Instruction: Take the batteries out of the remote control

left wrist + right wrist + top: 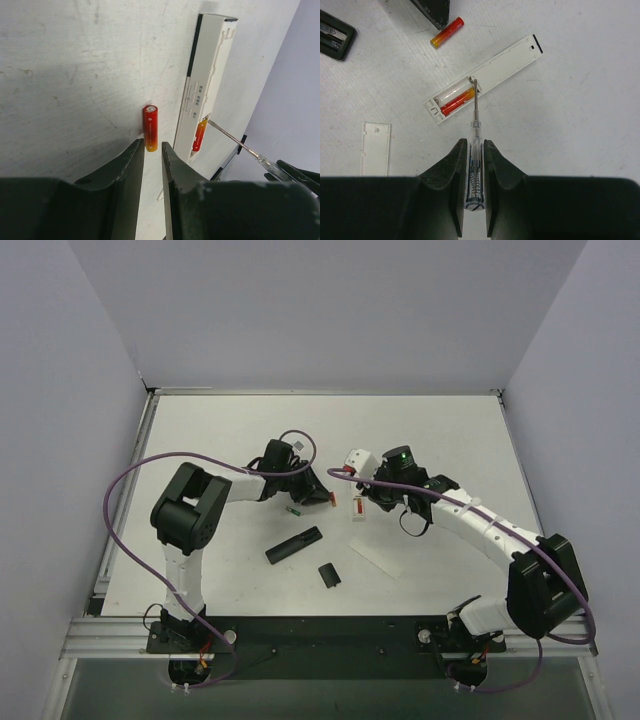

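Right gripper (472, 145) clamped on screwdriver (476, 117), tip at seated battery (456, 102) in open slot of white remote (505, 65), frame centre. Second battery (447, 32) lies loose, upper left, apart from remote. Left gripper (152, 146) slightly parted, empty, tips just short of that battery. Cover (375, 149) lower left

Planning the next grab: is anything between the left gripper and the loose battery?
Nothing visible. The loose battery lies uncovered just ahead of the left gripper, its jaws parted; the white remote lies beside it, apart.
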Tool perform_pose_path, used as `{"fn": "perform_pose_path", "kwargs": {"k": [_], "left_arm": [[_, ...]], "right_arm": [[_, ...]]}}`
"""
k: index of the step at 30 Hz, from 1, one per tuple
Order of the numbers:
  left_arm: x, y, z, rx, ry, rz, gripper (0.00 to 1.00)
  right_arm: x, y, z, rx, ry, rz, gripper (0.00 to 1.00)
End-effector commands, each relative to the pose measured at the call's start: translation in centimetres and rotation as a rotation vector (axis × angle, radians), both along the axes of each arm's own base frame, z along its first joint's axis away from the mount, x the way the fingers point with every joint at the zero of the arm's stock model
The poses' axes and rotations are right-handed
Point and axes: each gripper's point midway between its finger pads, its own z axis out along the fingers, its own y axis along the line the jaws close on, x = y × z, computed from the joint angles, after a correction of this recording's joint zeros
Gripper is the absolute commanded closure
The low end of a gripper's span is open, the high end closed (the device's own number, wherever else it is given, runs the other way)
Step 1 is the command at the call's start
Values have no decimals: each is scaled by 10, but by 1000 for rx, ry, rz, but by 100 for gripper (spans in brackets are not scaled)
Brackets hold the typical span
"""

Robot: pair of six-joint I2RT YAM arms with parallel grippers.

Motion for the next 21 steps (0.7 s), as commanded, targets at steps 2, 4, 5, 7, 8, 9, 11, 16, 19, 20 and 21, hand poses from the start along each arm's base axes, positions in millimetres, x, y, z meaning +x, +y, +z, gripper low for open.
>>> {"fn": "perform_pose_path", "kwargs": {"k": [2, 4, 5, 7, 8, 9, 11, 16, 19, 20, 21], "left_arm": [[11, -21, 55, -25, -147, -57, 69], [8, -33, 61, -48, -162, -81, 69], [7, -37, 62, -52, -164, -88, 70], [6, -48, 64, -61, -173, -111, 69], [5, -51, 62, -63, -168, -118, 70], [5, -54, 58, -70, -159, -127, 69], [5, -60, 52, -83, -146, -129, 70], [5, -64, 41, -89, -135, -133, 70], [5, -65, 33, -90, -122, -139, 70], [4, -65, 29, -91, -114, -139, 70], [5, -66, 29, -97, -115, -143, 70]], "right_arm": [[-9, -4, 32, -34, -25, 38, 100], [-17, -8, 30, -62, 3, 47, 100], [-16, -9, 33, -77, -3, 52, 100], [-23, -13, 29, -112, 23, 67, 100], [-23, -14, 30, -122, 23, 72, 100], [-25, -15, 29, -127, 29, 75, 100], [-27, -13, 29, -130, 30, 89, 100], [-30, -13, 29, -167, 33, 109, 100], [-30, -11, 27, -174, 35, 121, 100], [-30, -10, 28, -173, 33, 127, 100], [-30, -8, 27, -173, 30, 133, 100]]}}
